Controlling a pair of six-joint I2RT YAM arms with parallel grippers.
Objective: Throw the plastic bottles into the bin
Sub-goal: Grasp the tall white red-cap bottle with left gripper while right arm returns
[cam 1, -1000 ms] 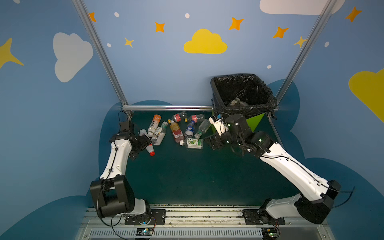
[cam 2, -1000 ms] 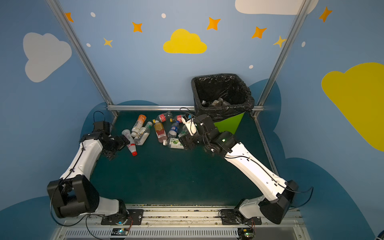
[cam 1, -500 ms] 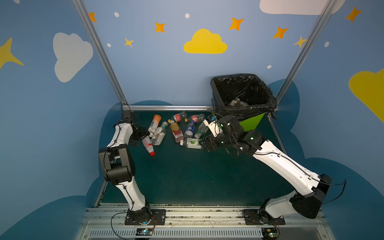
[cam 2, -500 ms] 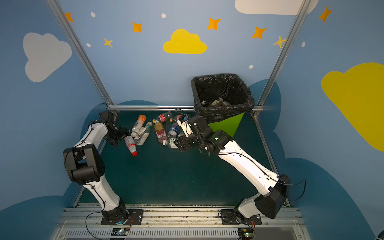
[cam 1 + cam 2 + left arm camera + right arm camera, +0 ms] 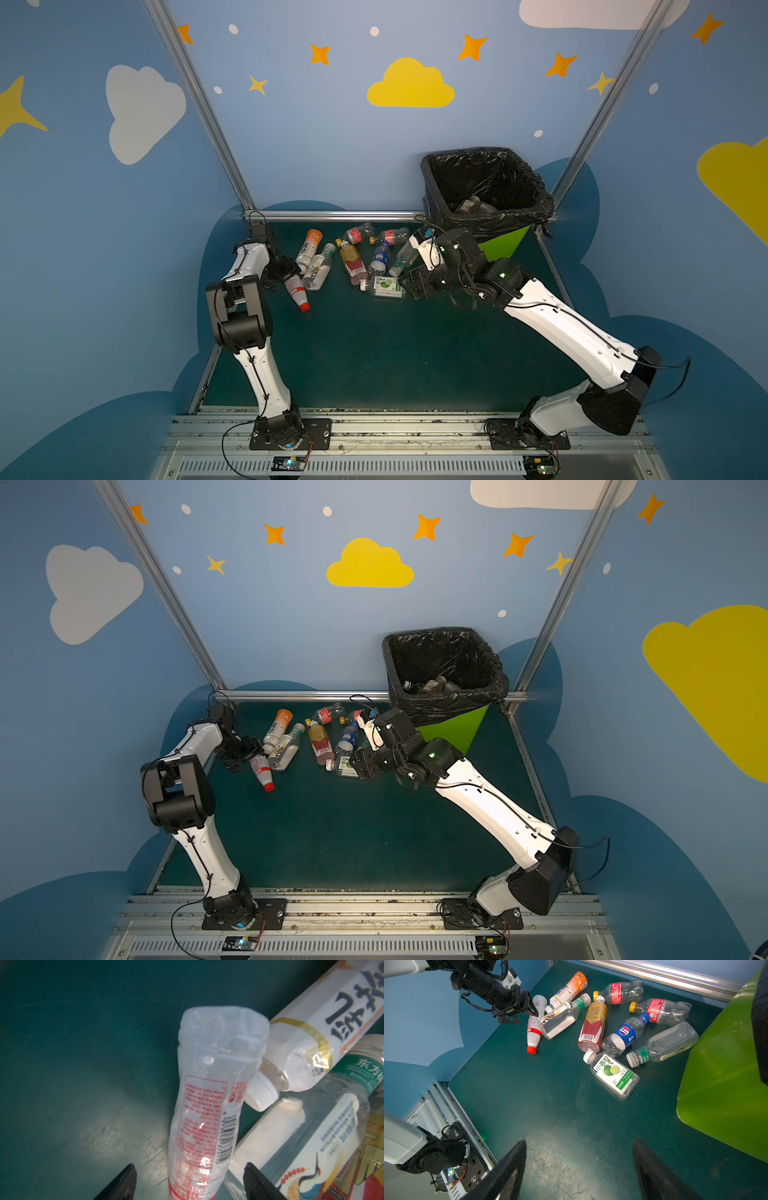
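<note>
As both arms reach over the dark green surface (image 5: pixel 374 353), we see the left claw (image 5: pixel 189 1165) at the far left. Its jaws stand apart on either side of a red-capped bottle (image 5: pixel 296 287) lying on its side, cap toward the near edge. The wrist view shows a gap between each finger and the plastic.

Just to the right, an orange-labelled bottle (image 5: pixel 309 247) has its white cap right beside the red-capped one, and a green-capped bottle (image 5: pixel 319 270) lies alongside. Toward the middle we find an amber bottle (image 5: pixel 352 262) and a blue-labelled bottle (image 5: pixel 379 258). One cola bottle (image 5: pixel 356 235) and a second cola bottle (image 5: pixel 390 237) lie by the far rail. A lime-labelled bottle (image 5: pixel 384 286) lies nearest us, and a clear square bottle (image 5: pixel 672 1041) lies close to the bin's foot.

The right claw (image 5: pixel 579 1141) hangs just right of the lime-labelled bottle, its jaws apart with nothing between them.

At the far right stands the bin (image 5: pixel 505 245), lime green, its black liner folded over the rim. A few discarded bottles (image 5: pixel 471 204) show at the bottom of it.
</note>
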